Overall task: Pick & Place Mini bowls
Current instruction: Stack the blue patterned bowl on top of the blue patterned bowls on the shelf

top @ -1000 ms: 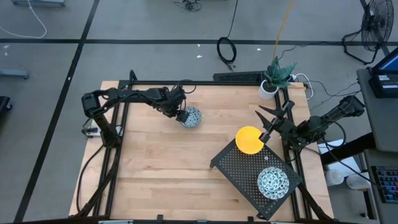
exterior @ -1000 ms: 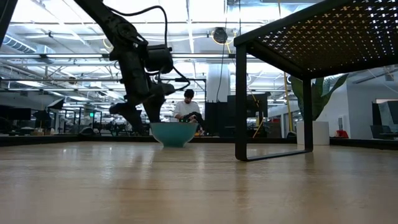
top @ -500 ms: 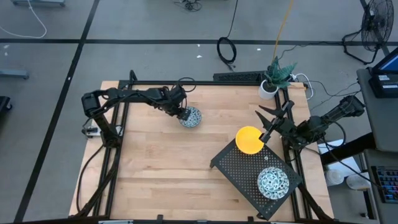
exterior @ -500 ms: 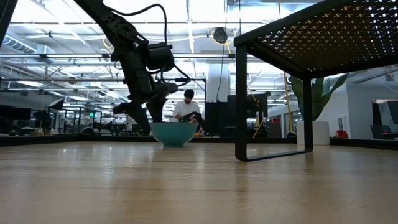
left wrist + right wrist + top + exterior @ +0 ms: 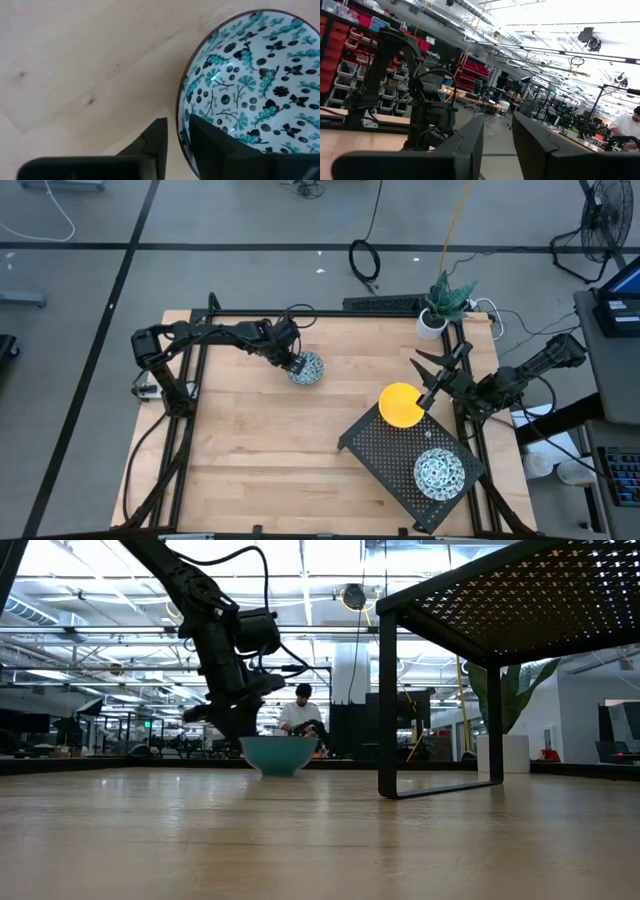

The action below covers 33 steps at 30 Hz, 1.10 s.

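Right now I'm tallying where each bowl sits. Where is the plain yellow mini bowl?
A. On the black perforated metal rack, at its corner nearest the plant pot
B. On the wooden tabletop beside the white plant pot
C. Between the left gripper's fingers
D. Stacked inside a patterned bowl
A: in the high view the plain yellow mini bowl sits on the black perforated metal rack, at its corner nearest the plant pot.

Bright overhead lighting; low view backlit, glary.
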### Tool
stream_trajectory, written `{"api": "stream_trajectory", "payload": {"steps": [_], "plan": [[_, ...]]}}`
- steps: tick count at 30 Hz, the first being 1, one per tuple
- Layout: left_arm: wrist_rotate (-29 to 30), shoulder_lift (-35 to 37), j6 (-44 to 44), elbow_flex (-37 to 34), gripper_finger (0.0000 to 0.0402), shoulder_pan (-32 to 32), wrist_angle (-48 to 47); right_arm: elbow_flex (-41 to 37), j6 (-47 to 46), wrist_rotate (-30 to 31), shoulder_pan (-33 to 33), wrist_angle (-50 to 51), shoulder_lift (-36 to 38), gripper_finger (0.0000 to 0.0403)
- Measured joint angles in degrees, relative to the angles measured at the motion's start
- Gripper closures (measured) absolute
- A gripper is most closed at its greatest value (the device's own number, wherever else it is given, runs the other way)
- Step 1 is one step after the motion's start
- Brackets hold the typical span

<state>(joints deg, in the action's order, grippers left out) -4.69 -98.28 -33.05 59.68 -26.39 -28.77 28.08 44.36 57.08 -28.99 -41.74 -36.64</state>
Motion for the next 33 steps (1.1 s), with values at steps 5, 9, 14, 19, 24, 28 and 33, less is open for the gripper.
{"api": "stream_trajectory", "payload": {"steps": [5, 9, 14, 19, 24, 28, 33], "plan": [[0.27, 0.02, 5.51, 0.0, 0.0353, 0.0, 0.59, 0.0, 0.0, 0.02, 0.02, 0.0, 0.0, 0.0314], [-0.46, 0.37, 8.58, 0.07, 0.039, 0.03, 2.49, 0.0, -0.17, 0.0, 0.02, 0.0, 0.0, 0.0314], [4.88, 1.1, 9.94, -0.02, 0.0388, 0.59, 5.4, 0.0, -0.19, -0.07, 0.02, 0.0, -0.02, 0.0314], [15.25, 4.68, 12.87, 1.67, 0.0392, 2.51, 5.53, 0.0, -0.2, -0.11, 0.0, 0.0, -0.03, 0.0314], [25.6, 9.42, 16.42, 4.81, 0.0393, 7.37, 6.48, 0.0, -0.2, -0.13, 0.0, 0.0, -0.38, 0.0314], [35.14, 12.18, 21.87, 8.36, 0.0393, 14.1, 9.76, 0.0, -0.15, -0.33, 0.02, -0.02, -1.05, 0.0314], [46.07, 12.3, 31.89, 13.63, 0.0393, 23.24, 15.15, 0.0, -0.31, -1.81, 0.02, -0.22, -1.82, 0.0314]]}}
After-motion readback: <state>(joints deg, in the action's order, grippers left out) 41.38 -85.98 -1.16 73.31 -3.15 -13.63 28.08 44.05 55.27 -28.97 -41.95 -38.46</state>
